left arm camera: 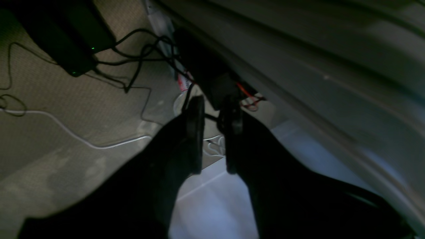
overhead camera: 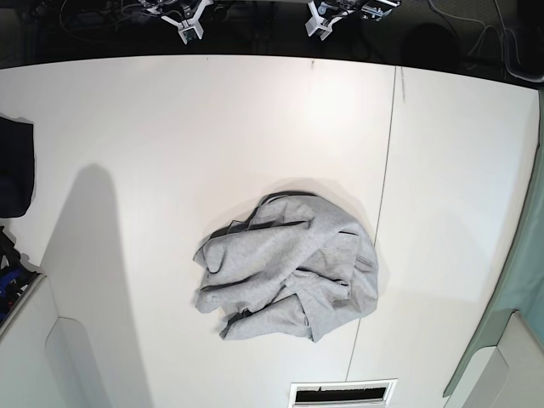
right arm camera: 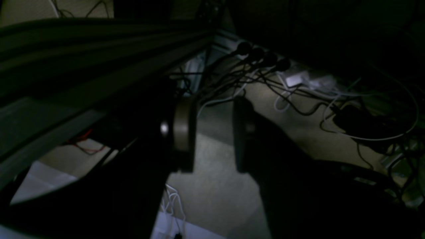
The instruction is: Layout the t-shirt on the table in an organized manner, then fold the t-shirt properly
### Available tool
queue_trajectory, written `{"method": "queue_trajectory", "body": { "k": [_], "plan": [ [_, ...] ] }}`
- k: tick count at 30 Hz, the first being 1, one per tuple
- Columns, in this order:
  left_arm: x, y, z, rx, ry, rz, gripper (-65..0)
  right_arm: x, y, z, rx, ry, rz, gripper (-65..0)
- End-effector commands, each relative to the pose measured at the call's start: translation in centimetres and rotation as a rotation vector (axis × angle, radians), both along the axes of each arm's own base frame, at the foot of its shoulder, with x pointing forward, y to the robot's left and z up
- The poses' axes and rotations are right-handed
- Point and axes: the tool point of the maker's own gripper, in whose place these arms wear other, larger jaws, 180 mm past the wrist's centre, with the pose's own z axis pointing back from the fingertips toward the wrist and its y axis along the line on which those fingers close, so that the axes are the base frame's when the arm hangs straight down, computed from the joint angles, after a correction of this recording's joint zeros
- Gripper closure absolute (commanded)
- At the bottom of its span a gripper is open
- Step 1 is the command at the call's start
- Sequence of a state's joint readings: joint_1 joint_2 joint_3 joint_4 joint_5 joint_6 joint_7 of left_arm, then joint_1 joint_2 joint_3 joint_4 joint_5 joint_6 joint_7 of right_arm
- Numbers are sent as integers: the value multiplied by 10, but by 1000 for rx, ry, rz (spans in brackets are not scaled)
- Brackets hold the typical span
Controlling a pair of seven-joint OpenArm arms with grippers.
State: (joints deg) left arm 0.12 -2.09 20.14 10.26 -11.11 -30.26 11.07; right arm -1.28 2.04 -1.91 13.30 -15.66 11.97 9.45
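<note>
The t-shirt (overhead camera: 289, 268) lies crumpled in a light grey heap near the middle of the white table (overhead camera: 170, 127), just left of the thin seam; no lettering shows. Only the ends of both arms appear in the base view, at its top edge. In the left wrist view my left gripper (left arm camera: 214, 113) hangs beside the table's underside over carpet, its dark fingers (left arm camera: 196, 132) a little apart with nothing between them. My right gripper (right arm camera: 212, 109) is likewise low over the floor, its fingers (right arm camera: 184, 132) wider apart and empty. No wrist view shows the t-shirt.
A dark navy cloth (overhead camera: 13, 166) lies at the table's left edge. A slotted white panel (overhead camera: 344, 393) sits at the near edge. Cables (left arm camera: 132, 59) and a power strip (right arm camera: 262, 58) lie on the carpet below the table frame (right arm camera: 83, 66).
</note>
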Motion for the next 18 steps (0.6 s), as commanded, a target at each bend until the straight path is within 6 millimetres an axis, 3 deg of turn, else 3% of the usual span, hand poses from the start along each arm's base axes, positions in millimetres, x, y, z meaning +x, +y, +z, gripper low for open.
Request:
{"method": "queue_trajectory", "body": {
  "k": [1,6,12,18],
  "plan": [
    [1,-4,2,-20,-2,3,-138,4,0,1,7,-18,0,-196],
    [1,-4,2,-19,-3,2,-138,3,0,1,7,-17,0,-196],
    [6,10,-6,69,-18,31,-138,3,0,1,7,-18,0,-196],
    [-9,-17,12,-108,37,7,-138,-5,1,1,28,1,5,-195]
  ]
}}
